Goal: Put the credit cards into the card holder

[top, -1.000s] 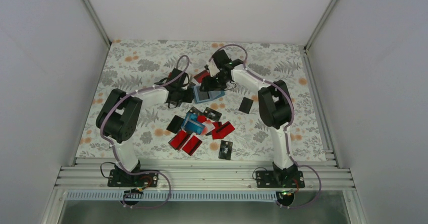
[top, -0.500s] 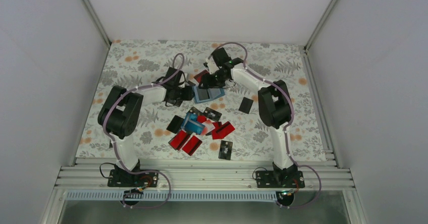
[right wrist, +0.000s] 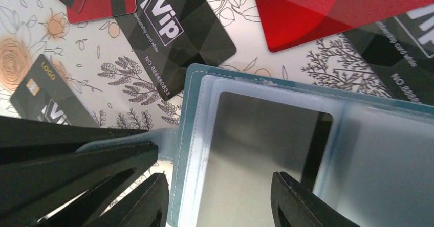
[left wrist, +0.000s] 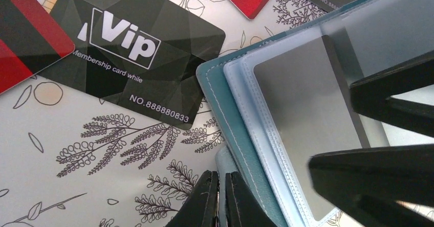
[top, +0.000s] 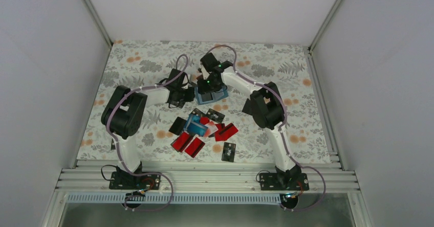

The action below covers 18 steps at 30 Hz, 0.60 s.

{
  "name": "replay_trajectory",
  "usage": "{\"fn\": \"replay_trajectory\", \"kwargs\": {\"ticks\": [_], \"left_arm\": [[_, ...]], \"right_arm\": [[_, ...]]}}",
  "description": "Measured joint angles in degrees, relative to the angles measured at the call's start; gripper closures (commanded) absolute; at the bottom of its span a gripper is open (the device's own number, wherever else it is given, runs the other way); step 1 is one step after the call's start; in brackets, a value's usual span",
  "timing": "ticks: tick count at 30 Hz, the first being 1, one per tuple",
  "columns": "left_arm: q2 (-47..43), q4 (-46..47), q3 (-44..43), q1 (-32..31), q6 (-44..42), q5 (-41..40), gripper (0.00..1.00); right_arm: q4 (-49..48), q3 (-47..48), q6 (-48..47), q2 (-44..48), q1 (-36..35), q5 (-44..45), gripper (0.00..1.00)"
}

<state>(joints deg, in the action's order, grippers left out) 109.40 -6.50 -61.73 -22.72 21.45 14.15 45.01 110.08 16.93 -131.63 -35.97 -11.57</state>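
Left claw (left wrist: 220, 197) pinched shut on the card holder's (left wrist: 228, 119) teal edge; right claw (right wrist: 220, 186) half open, poised over the holder.

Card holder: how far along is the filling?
Done: one dark card sits sleeved in the open card holder. In hand: left hand pinches the holder's tab; right hand hovers open over that card. Left: most credit cards lie loose on the table.
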Motion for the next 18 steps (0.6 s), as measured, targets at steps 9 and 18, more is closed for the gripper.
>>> {"fn": "replay_trajectory", "kwargs": {"ticks": [9,18], "left_arm": [[-0.09,0.59,0.2,0.0,-0.04,0.04,0.98],[-1.44,0.48,0.2,0.0,-0.2,0.04,0.98]], "right_arm": [[2.49,3.76,0.46,-3.98,-2.73,5.9,0.52],[4.07,4.04,0.57,-4.11,-3.02,11.1,0.55]]}}
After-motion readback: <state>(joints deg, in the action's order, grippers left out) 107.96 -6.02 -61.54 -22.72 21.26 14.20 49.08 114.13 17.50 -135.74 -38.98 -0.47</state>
